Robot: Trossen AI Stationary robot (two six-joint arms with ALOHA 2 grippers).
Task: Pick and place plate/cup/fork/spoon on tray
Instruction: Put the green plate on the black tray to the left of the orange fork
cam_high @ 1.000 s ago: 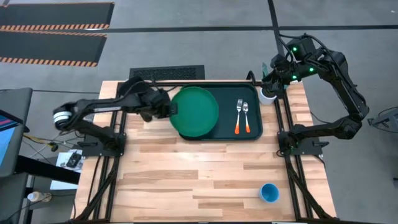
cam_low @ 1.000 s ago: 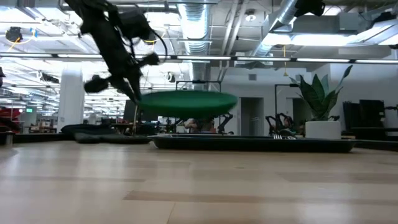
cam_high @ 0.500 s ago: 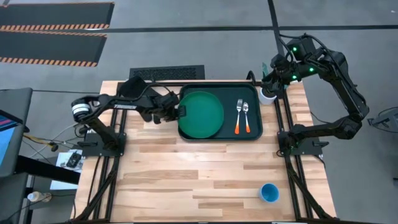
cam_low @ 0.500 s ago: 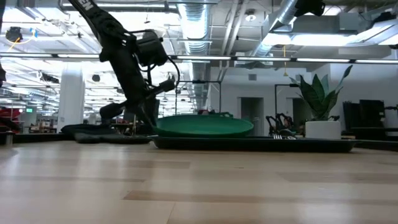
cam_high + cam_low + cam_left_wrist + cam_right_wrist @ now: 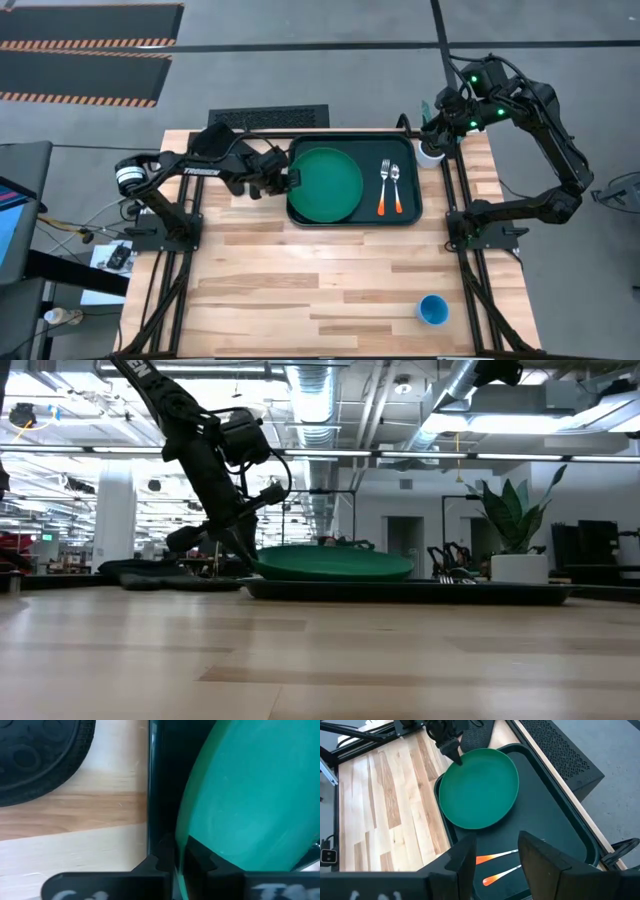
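The left claw (image 5: 290,180) is clamped on the left rim of the green plate (image 5: 327,182), one finger (image 5: 197,857) over the rim and one under it in the left wrist view. The plate lies in the left half of the dark tray (image 5: 406,205), its gripped edge sitting a little higher than the far edge in the low view. To the right of the plate, on the same tray, the fork (image 5: 383,187) and the spoon (image 5: 396,187) lie side by side, orange handles toward the near edge of the table (image 5: 300,280). The blue cup (image 5: 433,310) stands well apart, near the table's front right corner. The right claw (image 5: 436,127) hangs over the tray's far right corner, its fingers (image 5: 462,857) spread and gripping nothing.
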